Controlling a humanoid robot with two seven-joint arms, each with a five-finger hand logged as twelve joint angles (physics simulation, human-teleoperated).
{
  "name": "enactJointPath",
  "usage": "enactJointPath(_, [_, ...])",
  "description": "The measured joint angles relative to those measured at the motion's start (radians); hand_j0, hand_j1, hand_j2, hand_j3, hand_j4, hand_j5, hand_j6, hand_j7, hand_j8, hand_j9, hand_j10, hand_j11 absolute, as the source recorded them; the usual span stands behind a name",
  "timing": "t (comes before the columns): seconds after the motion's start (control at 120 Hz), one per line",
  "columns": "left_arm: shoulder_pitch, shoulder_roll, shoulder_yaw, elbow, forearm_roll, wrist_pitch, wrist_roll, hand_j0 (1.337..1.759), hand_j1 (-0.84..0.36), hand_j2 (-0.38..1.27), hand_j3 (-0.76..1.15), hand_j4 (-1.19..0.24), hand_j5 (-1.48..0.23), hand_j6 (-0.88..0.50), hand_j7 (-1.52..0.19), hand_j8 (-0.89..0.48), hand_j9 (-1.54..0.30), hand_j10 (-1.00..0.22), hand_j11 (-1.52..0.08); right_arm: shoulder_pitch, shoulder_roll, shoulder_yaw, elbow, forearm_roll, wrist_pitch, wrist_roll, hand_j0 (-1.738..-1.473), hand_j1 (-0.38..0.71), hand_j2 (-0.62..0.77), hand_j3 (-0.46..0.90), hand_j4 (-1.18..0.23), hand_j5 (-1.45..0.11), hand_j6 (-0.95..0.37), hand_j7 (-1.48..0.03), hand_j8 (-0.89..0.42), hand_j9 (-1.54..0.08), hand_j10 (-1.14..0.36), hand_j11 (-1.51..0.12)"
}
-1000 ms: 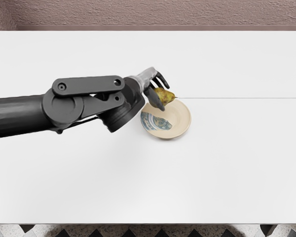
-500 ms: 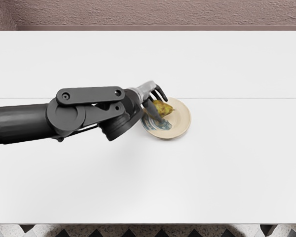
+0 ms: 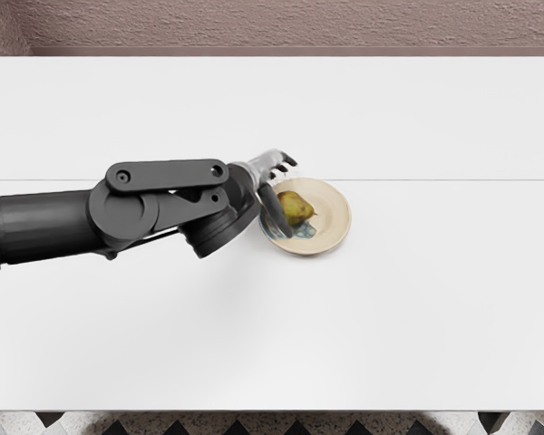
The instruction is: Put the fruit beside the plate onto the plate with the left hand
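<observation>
your left hand point(image 3: 268, 184) is open, its fingers point(image 3: 284, 161) spread and gripping nothing, over the left edge of the plate point(image 3: 341, 214). the pear point(image 3: 296, 207) lies on the plate just right of the hand's thumb, a small plump fruit, yellow-green with brownish mottling; you can't tell whether the thumb touches it. the cream plate shows a blue pattern below the pear and sits on the white surface point(image 3: 390, 317).

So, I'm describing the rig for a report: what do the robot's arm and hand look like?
Only the left arm shows: a matte dark grey tube, a flat link with two round pins, a bulky round wrist housing. The left hand has a silver-grey base and slim black fingers. No cables or markings visible.
</observation>
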Motion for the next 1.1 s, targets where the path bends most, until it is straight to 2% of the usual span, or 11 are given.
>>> enactJointPath(0.142, [-0.036,0.000,-0.001,0.000,0.000,0.000,0.000,1.658,0.24,0.04,0.00,-0.10,-0.14,-0.09,-0.13,-0.09,-0.13,-0.11,-0.13,0.000,0.000,0.000,0.000,0.000,0.000,0.000,-1.658,-0.35,0.00,0.00,0.00,0.00,0.00,0.00,0.00,0.00,0.00,0.00])
enactJointPath(0.325, [-0.056,0.017,-0.006,-0.001,-0.003,0.000,-0.002,1.658,0.29,0.02,0.00,-0.05,-0.07,-0.05,-0.07,-0.05,-0.07,-0.05,-0.07,0.000,0.000,0.000,0.000,-0.001,0.000,0.000,-1.658,-0.35,0.00,0.00,0.00,0.00,0.00,0.00,0.00,0.00,0.00,0.00])
enactJointPath(0.517, [-0.059,0.185,-0.022,-0.002,-0.196,-0.016,-0.071,1.658,0.32,0.01,0.00,-0.03,-0.04,-0.03,-0.04,-0.03,-0.04,-0.03,-0.04,0.000,0.000,0.000,0.000,-0.001,0.000,0.000,-1.658,-0.35,0.00,0.00,0.00,0.00,0.00,0.00,0.00,0.00,0.00,0.00])
enactJointPath(0.633, [-0.047,0.342,-0.059,-0.003,-0.370,-0.148,-0.085,1.658,0.32,0.01,0.00,-0.02,-0.03,-0.02,-0.03,-0.02,-0.03,-0.02,-0.03,0.000,0.000,0.000,0.000,-0.001,0.000,0.000,-1.658,-0.35,0.00,0.00,0.00,0.00,0.00,0.00,0.00,0.00,0.00,0.00])
enactJointPath(0.8, [0.000,0.512,-0.108,-0.006,-0.571,-0.372,-0.090,1.658,0.33,0.00,0.00,-0.01,-0.02,-0.01,-0.02,-0.01,-0.02,-0.01,-0.02,0.000,0.000,0.000,0.000,-0.001,0.000,0.000,-1.658,-0.35,0.00,0.00,0.00,0.00,0.00,0.00,0.00,0.00,0.00,0.00])
enactJointPath(0.983, [0.096,0.680,-0.171,-0.020,-0.689,-0.570,-0.088,1.658,0.34,0.00,0.00,0.00,-0.01,0.00,-0.01,0.00,-0.01,-0.01,-0.01,0.000,0.000,0.000,0.000,-0.001,0.000,0.000,-1.658,-0.35,0.00,0.00,0.00,0.00,0.00,0.00,0.00,0.00,0.00,0.00])
enactJointPath(1.1, [0.120,0.719,-0.204,-0.022,-0.711,-0.649,-0.087,1.658,0.35,0.00,0.00,0.00,0.00,0.00,0.00,0.00,0.00,0.00,0.00,0.000,0.000,0.000,0.000,-0.001,0.000,0.000,-1.658,-0.35,0.00,0.00,0.00,0.00,0.00,0.00,0.00,0.00,0.00,0.00])
